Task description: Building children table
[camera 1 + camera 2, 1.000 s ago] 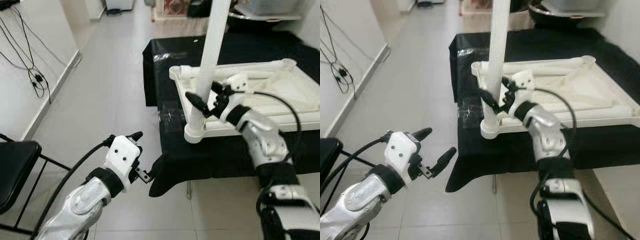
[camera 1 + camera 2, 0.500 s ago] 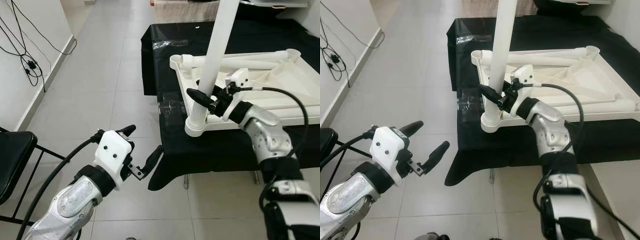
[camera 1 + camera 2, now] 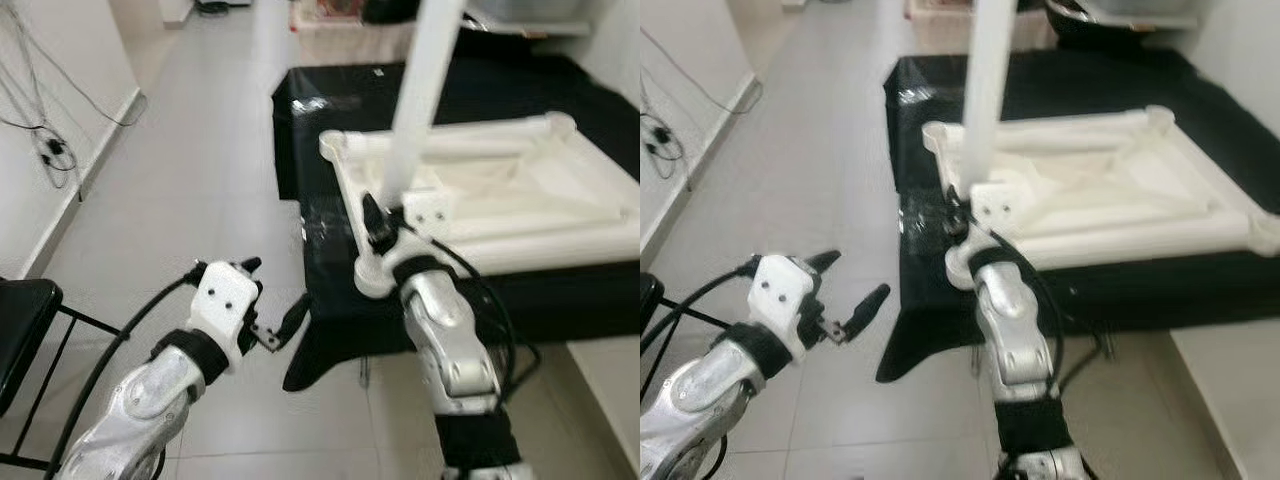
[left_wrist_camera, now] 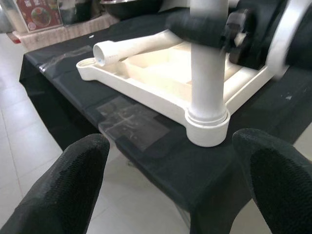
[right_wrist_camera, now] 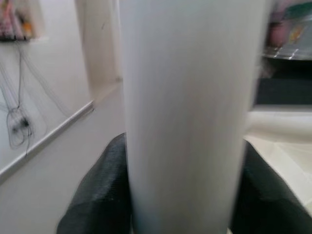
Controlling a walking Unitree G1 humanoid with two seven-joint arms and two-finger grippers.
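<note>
**A:** What has changed in the last second, going left to right?

**B:** The left hand (image 3: 272, 322) has stayed off the corner of the black-draped surface (image 3: 330, 310), fingers spread, gripping nothing. The whole picture has shifted, so the head moved. The real change is at the right: the right hand (image 3: 378, 222) earlier reached the white table leg (image 3: 415, 90) with its forearm slanting in from the right of the corner socket (image 3: 372, 280); now that arm stands almost straight in front of the socket, with its wrist swung round the leg.

**A:** And for the task?

**B:** I judge the leg is being turned down into its socket in the upturned white tabletop (image 3: 500, 190), which lies flat on the surface. The leg stands upright in the socket, so that step looks well along, but I can't say whether it is tight.

**A:** Is the right hand pinching it?

**B:** Yes. The right wrist view shows a black finger (image 5: 105, 195) on each side of the leg, pressed against it.

**A:** What does one view add?

**B:** The left wrist view shows the leg's foot seated in the socket's collar (image 4: 207, 127), and a second loose leg (image 4: 134, 48) lying across the tabletop beyond the socket. The eye views blur that joint.
</note>
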